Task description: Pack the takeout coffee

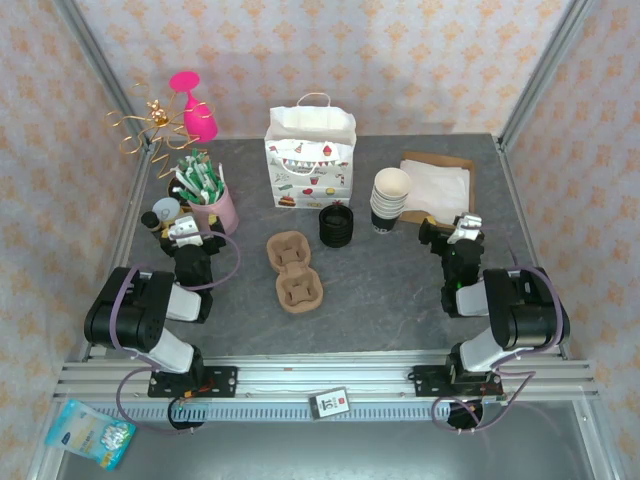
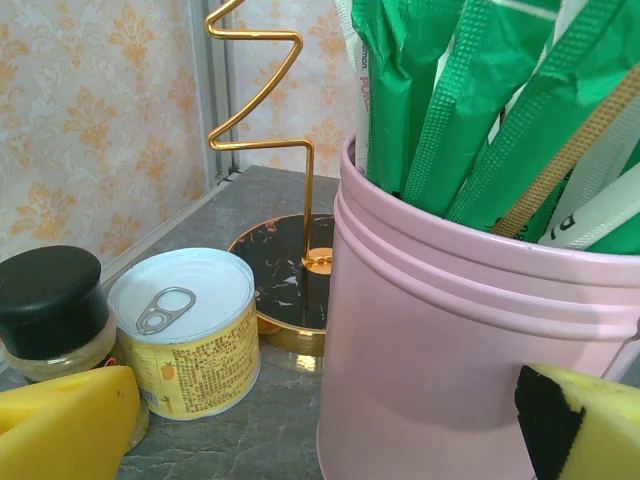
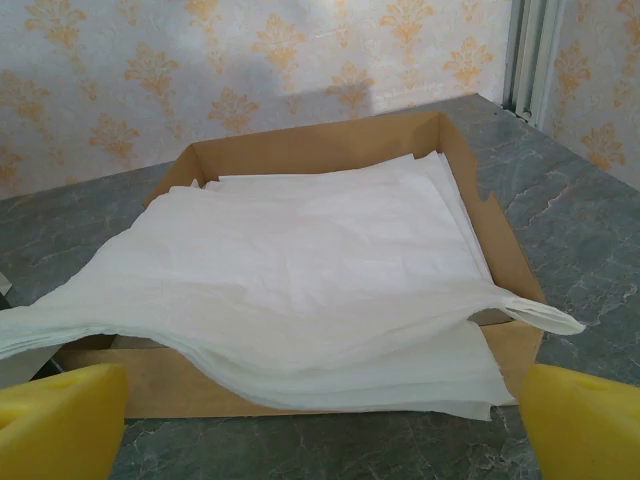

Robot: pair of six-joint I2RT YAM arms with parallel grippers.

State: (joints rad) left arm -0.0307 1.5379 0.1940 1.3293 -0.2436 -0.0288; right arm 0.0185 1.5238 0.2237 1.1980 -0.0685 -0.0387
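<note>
Both arms sit at the near edge; left fingers (image 2: 60, 425) spread wide, empty, facing a pink tin (image 2: 450, 350); right fingers (image 3: 585, 420) equally wide, empty, facing a napkin box (image 3: 330, 150); the takeout coffee looks unassembled: lidless cup stack (image 1: 391, 200) near lid stack (image 1: 337, 225) on the counter (image 1: 390, 300); the next move probably calls for reaching to a cup.
</note>
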